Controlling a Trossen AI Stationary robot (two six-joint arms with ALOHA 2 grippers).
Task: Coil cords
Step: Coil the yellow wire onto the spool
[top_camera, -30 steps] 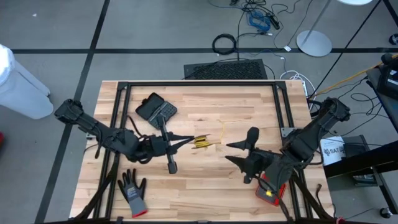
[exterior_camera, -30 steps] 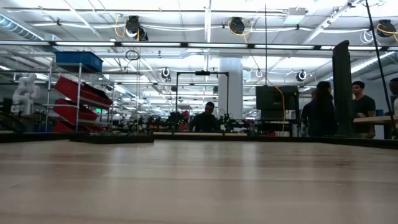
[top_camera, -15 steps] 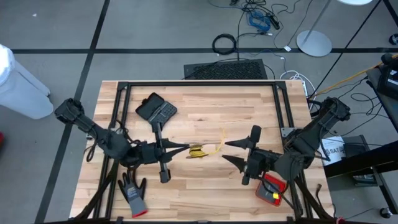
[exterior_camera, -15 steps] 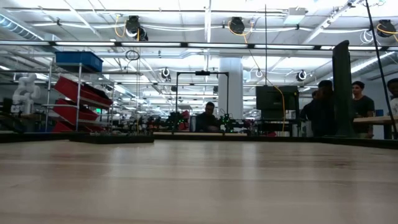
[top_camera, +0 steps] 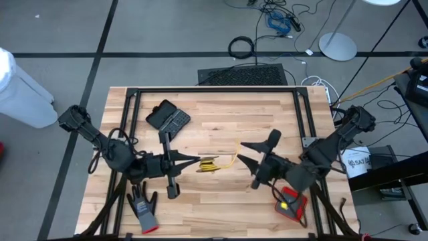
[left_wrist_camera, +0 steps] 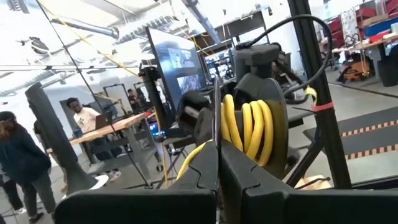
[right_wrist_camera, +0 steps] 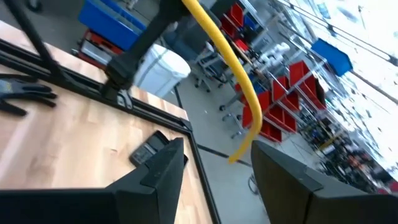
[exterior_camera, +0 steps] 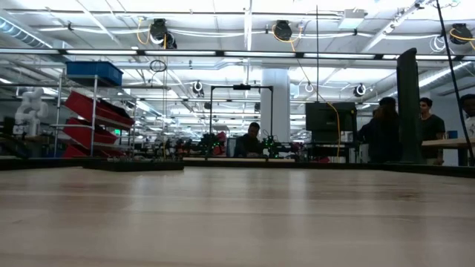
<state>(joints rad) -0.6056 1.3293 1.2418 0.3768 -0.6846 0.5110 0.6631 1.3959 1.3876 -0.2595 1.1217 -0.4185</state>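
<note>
Cords: one thin yellow cord [top_camera: 211, 163], partly wound onto a small spool, is seen over the middle of the light wooden worktop [top_camera: 221, 117] in the high view, with a loose yellow tail curving up toward the right arm. The left tool [top_camera: 198, 161] is pressed together on the rim of the spool that holds the cord; in the left wrist view the yellow loops [left_wrist_camera: 249, 127] are seen just past the two closed dark fingers [left_wrist_camera: 199, 171]. The right tool [top_camera: 245, 152] is spread, its two dark fingers [right_wrist_camera: 163, 167] well apart, and the free yellow end [right_wrist_camera: 239, 87] is seen passing between them in the right wrist view; whether it is touched by either finger cannot be told. A black flat cased device [top_camera: 168, 117] is noted on the worktop behind the left arm, a grey work glove with a red cuff [top_camera: 142, 206] near the front left edge, and a red and yellow object [top_camera: 289, 203] under the right arm at the front right. In the low view only bare worktop and the room beyond are shown, with people [exterior_camera: 386, 130] standing at the far right.
</note>
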